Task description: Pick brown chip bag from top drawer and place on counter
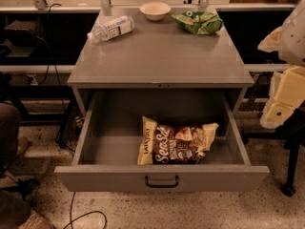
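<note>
1. Brown chip bag lies flat in the open top drawer, near its front panel.
2. Your gripper hangs right of the drawer; it is open and empty.

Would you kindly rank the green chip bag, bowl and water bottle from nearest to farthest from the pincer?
Pincer at the right edge.
1. Green chip bag, back right of the counter.
2. Bowl, back centre.
3. Water bottle, back left.
</note>
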